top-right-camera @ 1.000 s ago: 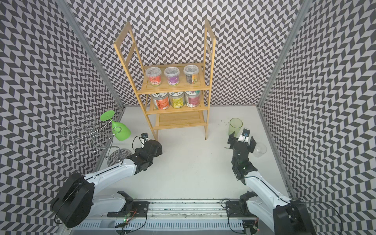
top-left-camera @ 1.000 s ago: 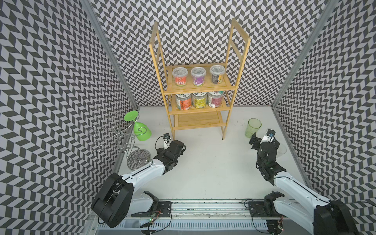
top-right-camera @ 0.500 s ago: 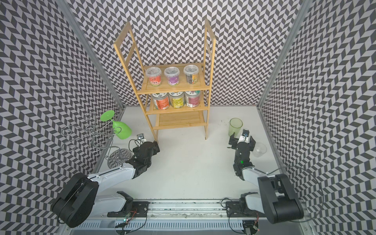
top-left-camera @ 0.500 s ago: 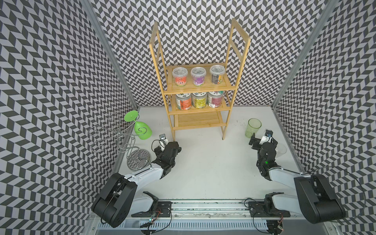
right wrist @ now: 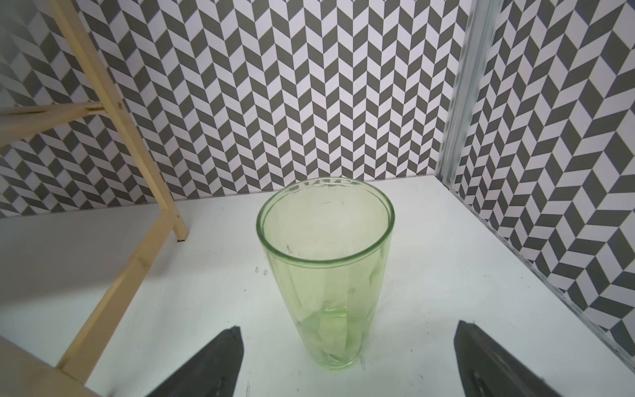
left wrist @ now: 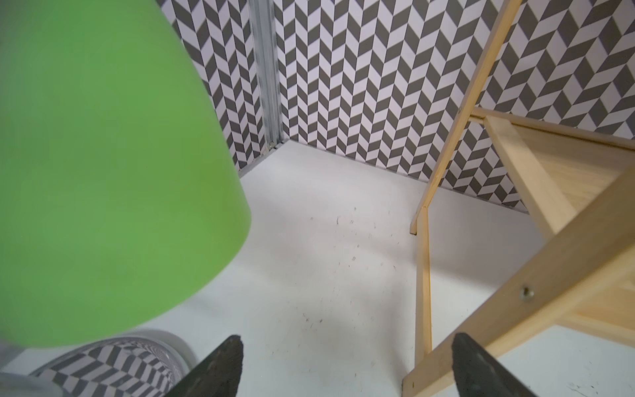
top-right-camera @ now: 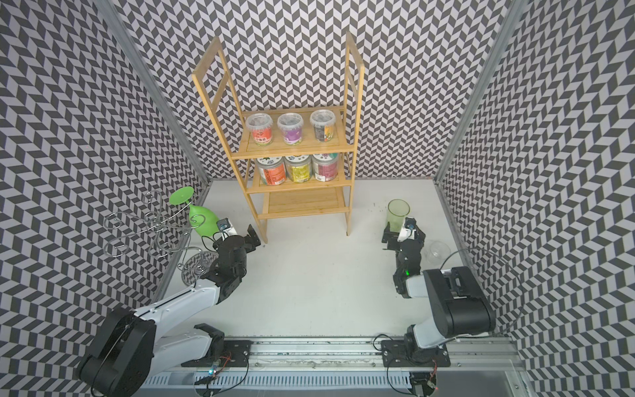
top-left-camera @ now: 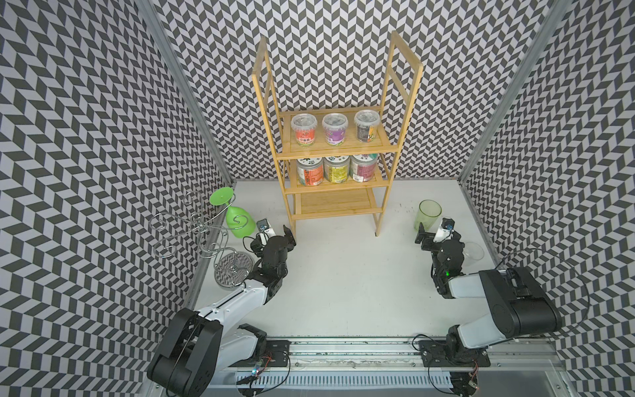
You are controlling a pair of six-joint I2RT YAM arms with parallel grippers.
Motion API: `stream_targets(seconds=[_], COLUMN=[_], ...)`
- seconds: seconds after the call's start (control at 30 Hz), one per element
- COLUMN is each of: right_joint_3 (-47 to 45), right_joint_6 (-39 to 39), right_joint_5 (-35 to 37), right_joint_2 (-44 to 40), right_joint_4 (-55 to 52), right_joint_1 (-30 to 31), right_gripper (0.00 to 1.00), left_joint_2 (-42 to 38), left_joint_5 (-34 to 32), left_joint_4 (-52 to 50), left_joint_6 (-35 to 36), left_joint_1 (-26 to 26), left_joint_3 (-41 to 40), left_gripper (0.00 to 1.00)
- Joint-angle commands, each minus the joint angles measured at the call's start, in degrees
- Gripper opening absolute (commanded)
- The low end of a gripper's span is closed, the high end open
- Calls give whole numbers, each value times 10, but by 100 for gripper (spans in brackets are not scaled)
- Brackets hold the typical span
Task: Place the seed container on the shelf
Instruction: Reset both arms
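**Shelf and seed containers.** We show the shelf (top-left-camera: 338, 155), a tall light bamboo rack with three slatted boards and ladder-like side frames. In both top views it stands upright on its feet. On its top board we see three clear, lidded seed tubs upright in a row: the red-labelled tub (top-left-camera: 303, 130), the purple-labelled tub (top-left-camera: 334, 129) and the dark-labelled tub (top-left-camera: 366, 125). On the shelf's middle board, directly below them, we see the orange jar (top-left-camera: 310, 172), the yellow jar (top-left-camera: 336, 170) and the magenta jar (top-left-camera: 363, 168), upright and close side by side.
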Motion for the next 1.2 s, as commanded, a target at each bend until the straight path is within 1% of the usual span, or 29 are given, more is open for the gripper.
stream_targets(seconds=[0.0, 0.07, 0.17, 0.27, 0.33, 0.43, 0.5, 0.57, 0.63, 0.7, 0.73, 0.9, 0.97, 1.0, 1.07, 1.13, 1.17], right_joint_3=[-9, -10, -10, -10, -10, -10, -10, -11, -10, -10, -10, -10, -10, -10, -11, -12, -12], right_joint_6=[-3, -2, -3, -2, -3, -3, -3, -2, -3, -2, -3, -3, -3, -3, -3, -3, -3], right_joint_5=[-24, -24, -24, -24, -24, -24, -24, -24, -24, -24, -24, -24, -24, -24, -24, -24, -24], right_joint_2=[8, 9, 9, 8, 8, 8, 8, 8, 8, 9, 8, 9, 9, 8, 8, 7, 8], right_joint_4=[62, 64, 65, 65, 66, 67, 67, 66, 66, 66, 66, 66, 67, 66, 67, 68, 68], right_joint_1=[-5, -5, -5, -5, -5, -5, -6, -5, -6, -6, -5, -5, -6, -5, -6, -5, -6], right_gripper=[100, 99, 99, 100, 99, 99, 100, 99, 99, 100, 99, 99, 99, 100, 100, 100, 99], left_joint_2=[-20, -19, 0, 24, 44, 100, 144, 186, 185, 195, 192, 205, 207, 214, 237, 219, 225], left_joint_5=[17, 29, 38, 52, 66, 88, 91, 111, 139, 147, 158, 212, 233, 248, 253, 257, 257], left_joint_4=[43, 95, 201, 251, 310, 394, 432, 462, 412, 437, 420, 398, 406, 426, 501, 444, 466], left_joint_6=[43, 72, 129, 136, 140, 148, 153, 154, 155, 166, 165, 163, 165, 166, 177, 167, 172], left_joint_1=[39, 55, 73, 95, 108, 127, 137, 148, 150, 150, 152, 170, 175, 178, 177, 179, 180], left_joint_3=[-16, -34, -72, -97, -115, -120, -112, -105, -83, -87, -82, -64, -69, -76, -100, -89, -93], left_gripper=[96, 95, 96, 96, 96, 96, 97, 97, 97, 97, 97, 96, 96, 97, 97, 99, 100])
